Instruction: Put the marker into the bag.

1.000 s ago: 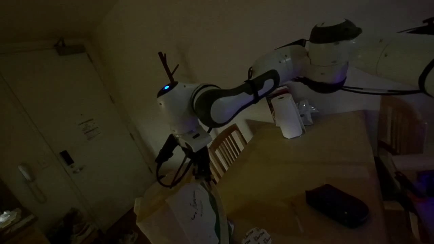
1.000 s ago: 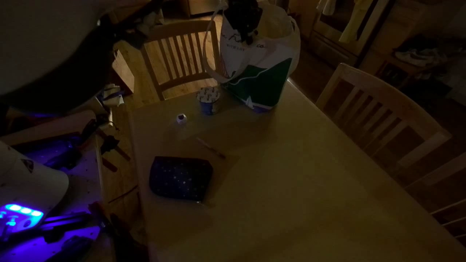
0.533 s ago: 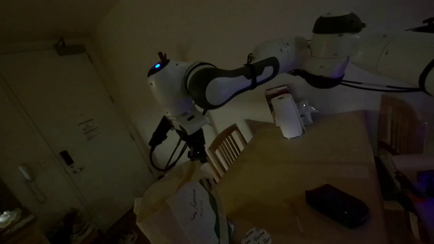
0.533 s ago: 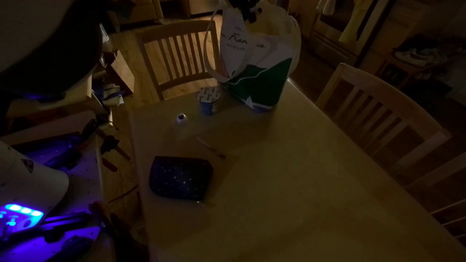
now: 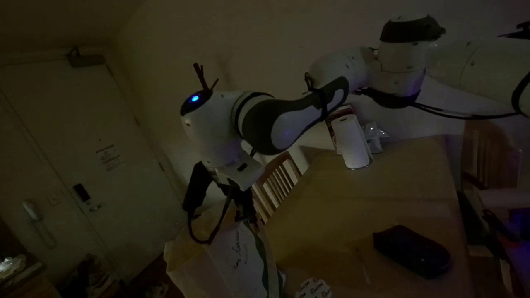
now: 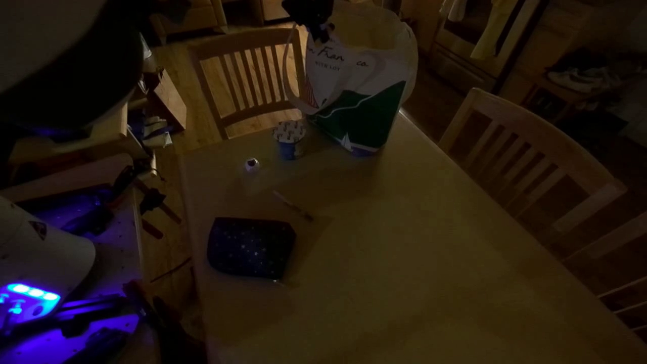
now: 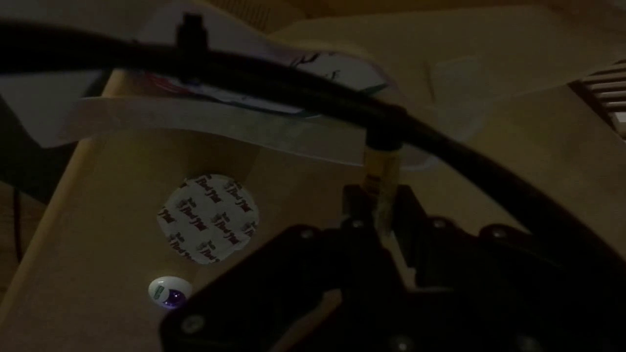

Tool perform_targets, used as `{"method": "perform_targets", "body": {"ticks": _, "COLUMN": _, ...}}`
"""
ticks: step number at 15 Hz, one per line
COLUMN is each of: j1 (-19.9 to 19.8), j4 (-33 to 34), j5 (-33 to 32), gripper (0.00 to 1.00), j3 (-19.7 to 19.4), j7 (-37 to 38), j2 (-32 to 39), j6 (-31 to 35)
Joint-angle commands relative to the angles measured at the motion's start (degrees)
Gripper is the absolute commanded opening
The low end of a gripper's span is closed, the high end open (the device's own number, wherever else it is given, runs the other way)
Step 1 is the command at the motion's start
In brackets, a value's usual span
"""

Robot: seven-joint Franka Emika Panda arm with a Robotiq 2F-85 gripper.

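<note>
The marker [image 7: 380, 168], yellow-orange with a dark cap end, stands between my gripper's fingertips in the wrist view. My gripper [image 7: 380, 205] is shut on it. The bag [image 5: 225, 265] is large and pale, with printed lettering and a green area. It stands upright and open at the table's end, and it also shows in an exterior view [image 6: 374, 73]. My gripper is at the bag's upper rim, on the lettered side, in both exterior views [image 5: 249, 219] [image 6: 323, 34]. I cannot tell whether the marker is over the opening. The bag's handle strip [image 7: 244, 128] passes behind the marker's cap end.
A tub with a printed lid [image 6: 289, 136] and a small white round object [image 6: 251, 165] stand near the bag. A thin pen [image 6: 293, 205] and a dark dotted pouch [image 6: 250, 247] lie on the table [image 6: 404, 263]. A paper towel roll [image 5: 351, 140] and chairs stand further off.
My gripper has risen from the bag's rim and come down again. It now sits further left across the bag in an exterior view. The bag and the table things have not moved.
</note>
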Motion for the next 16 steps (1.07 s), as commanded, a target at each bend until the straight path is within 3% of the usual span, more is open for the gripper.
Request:
{"method": "perform_targets", "body": {"ticks": 1, "j1": -1.24, "j4": -2.62, "j5": 1.44, "gripper": 0.07, "j3": -4.90, "j7": 0.00, "j2": -7.28, "j6": 8.96}}
{"method": "perform_targets", "body": {"ticks": 2, "j1": -0.68, "j4": -2.57, "j5": -5.17, "gripper": 0.08, "j3": -1.78, "j7": 0.00, "j2": -1.39, "j6": 5.82}}
{"method": "perform_targets", "body": {"ticks": 3, "j1": -0.93, "j4": -2.52, "j5": 0.09, "gripper": 0.08, "j3": -7.58, "j7": 0.00, "j2": -10.08, "j6": 13.22}}
{"method": "perform_targets", "body": {"ticks": 10, "j1": 1.53, "j4": 1.73, "j5": 4.11, "gripper": 0.07, "j3": -19.47, "j7": 0.00, "j2": -24.84, "j6": 27.56}}
{"method": "perform_targets", "body": {"ticks": 11, "j1": 0.39, "j4": 2.45, "j5": -1.88, "gripper": 0.07, "j3": -14.70, "j7": 0.00, "j2": -18.86, "j6": 22.03}}
{"method": "perform_targets", "body": {"ticks": 12, "j1": 0.61, "j4": 2.82, "j5": -1.97, "gripper": 0.07, "j3": -15.81, "j7": 0.00, "j2": -20.23, "j6": 22.33}}
{"method": "perform_targets", "body": {"ticks": 13, "j1": 2.66, "j4": 2.81, "j5": 5.47, "gripper": 0.07, "j3": -23.17, "j7": 0.00, "j2": -28.03, "j6": 29.25}}
{"method": "perform_targets", "body": {"ticks": 14, "j1": 0.56, "j4": 2.94, "j5": -0.55, "gripper": 0.07, "j3": -16.34, "j7": 0.00, "j2": -19.12, "j6": 23.04}}
{"method": "perform_targets", "body": {"ticks": 16, "j1": 0.11, "j4": 2.36, "j5": 0.28, "gripper": 0.07, "j3": -16.96, "j7": 0.00, "j2": -17.25, "j6": 24.39}}
